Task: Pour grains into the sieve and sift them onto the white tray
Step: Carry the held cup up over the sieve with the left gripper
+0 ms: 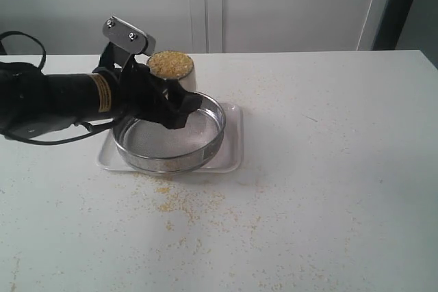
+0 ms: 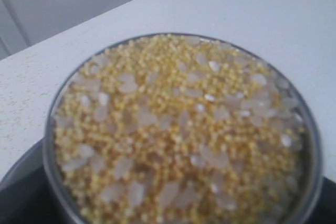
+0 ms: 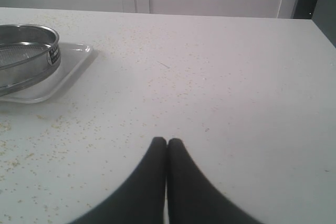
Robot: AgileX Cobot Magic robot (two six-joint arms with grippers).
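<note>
The grains [image 1: 170, 64] fill a small steel cup [image 1: 185, 81] to its brim, a mix of yellow granules and whitish rice. My left gripper [image 1: 174, 104] is shut on the cup and holds it upright over the far edge of the sieve [image 1: 171, 160]. The sieve's mesh looks bare, and it rests on the white tray [image 1: 231, 158]. In the left wrist view the grains [image 2: 178, 129] fill the picture inside the cup's rim [image 2: 52, 108]. My right gripper [image 3: 167, 142] is shut on nothing, low over the table to the right of the sieve [image 3: 31, 43] and tray [image 3: 58, 80].
Spilled grains [image 1: 181, 200] lie scattered on the white table in front of the tray, and finer specks spread to the right [image 3: 63, 124]. A wall stands behind the table's far edge.
</note>
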